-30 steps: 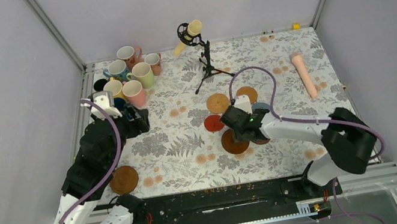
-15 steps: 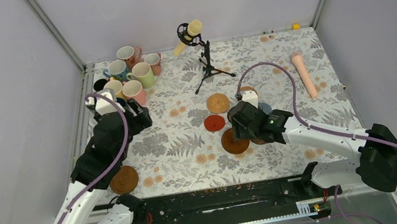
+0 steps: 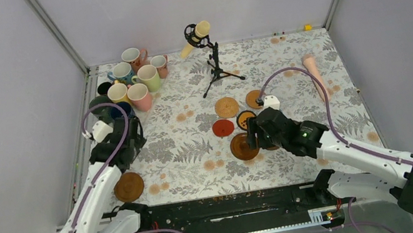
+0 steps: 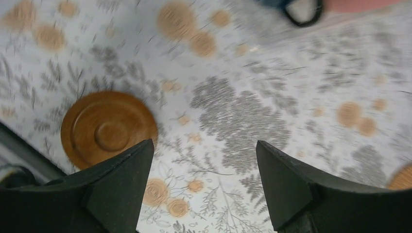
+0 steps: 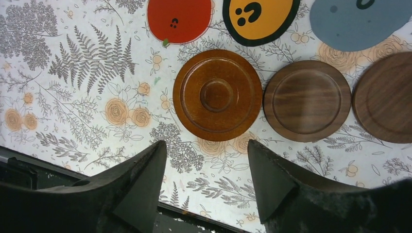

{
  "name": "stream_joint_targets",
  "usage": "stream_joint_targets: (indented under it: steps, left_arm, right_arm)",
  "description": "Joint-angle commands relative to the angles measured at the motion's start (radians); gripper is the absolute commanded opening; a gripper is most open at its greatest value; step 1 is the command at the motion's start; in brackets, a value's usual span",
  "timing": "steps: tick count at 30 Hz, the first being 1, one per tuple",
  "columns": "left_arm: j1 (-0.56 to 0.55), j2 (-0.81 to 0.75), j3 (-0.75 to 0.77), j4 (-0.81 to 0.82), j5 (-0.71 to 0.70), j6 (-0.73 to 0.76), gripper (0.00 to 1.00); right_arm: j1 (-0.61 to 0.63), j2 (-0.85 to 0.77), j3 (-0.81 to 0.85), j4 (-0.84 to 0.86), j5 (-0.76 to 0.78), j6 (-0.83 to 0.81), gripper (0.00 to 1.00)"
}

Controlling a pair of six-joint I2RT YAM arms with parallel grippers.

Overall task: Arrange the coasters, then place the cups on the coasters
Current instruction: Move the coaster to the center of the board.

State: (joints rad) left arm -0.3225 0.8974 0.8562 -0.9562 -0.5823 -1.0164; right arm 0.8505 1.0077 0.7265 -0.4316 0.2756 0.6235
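Floral cloth (image 3: 197, 150) covers the table, with grey walls around it. The left arm (image 3: 88, 202) runs up the left side. Its gripper (image 4: 204, 145) hangs over bare cloth, jaws spread wide with nothing between them. The right arm (image 3: 355, 151) stretches in from the front right. Its gripper (image 5: 206, 145) hovers above the middle of the table, jaws well apart and also empty.

A microphone (image 3: 197, 32) on a black stand is at the back, and a pink handle (image 3: 309, 62) lies at the far right. The cups (image 3: 147, 74) crowd together in the far left corner, none on a coaster.

A lone wooden coaster (image 4: 109, 128) lies near the front left edge, beside the left gripper. Under the right gripper three wooden discs lie in a row: a mid-brown coaster (image 5: 217, 94), a dark coaster (image 5: 307, 100) almost touching it, and a second dark coaster (image 5: 386, 97) at the frame edge. Just beyond them are a red coaster (image 5: 179, 19), an orange coaster (image 5: 260, 17) with a black rim, and a grey-blue coaster (image 5: 357, 19). Further back lie a cork coaster (image 3: 226, 107) and a second cork coaster (image 3: 251, 97), partly hidden by the wrist.
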Motion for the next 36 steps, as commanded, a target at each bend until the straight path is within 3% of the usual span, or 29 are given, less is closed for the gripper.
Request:
stream_joint_targets:
  steps: [1, 3, 4, 14, 23, 34, 36]
  left_arm:
    - [0.116, 0.063, -0.096, -0.017, 0.171, -0.125, 0.78]
    - [0.149, 0.096, -0.131, 0.010, 0.190, -0.131, 0.79]
    - [0.162, 0.115, -0.140, 0.016, 0.189, -0.132, 0.79]
    - [0.224, 0.227, -0.235, 0.125, 0.239, -0.068, 0.84]
    - [0.238, 0.223, -0.275, 0.201, 0.260, -0.062, 0.79]
    - [0.242, 0.228, -0.317, 0.294, 0.383, -0.032, 0.71]
    - [0.242, 0.221, -0.318, 0.297, 0.403, -0.028, 0.66]
  right_arm:
    - [-0.005, -0.088, 0.019, -0.069, 0.028, -0.026, 0.75]
    - [-0.005, -0.135, 0.014, -0.069, 0.044, -0.040, 0.98]
    - [-0.005, -0.154, 0.012, -0.069, 0.052, -0.048, 0.99]
    - [-0.005, -0.210, -0.006, -0.070, 0.070, -0.085, 0.99]
    - [-0.005, -0.219, -0.012, -0.070, 0.073, -0.097, 0.99]
    - [-0.005, -0.270, -0.043, -0.069, 0.081, -0.093, 0.99]
    - [-0.004, -0.275, -0.044, -0.069, 0.082, -0.094, 0.99]
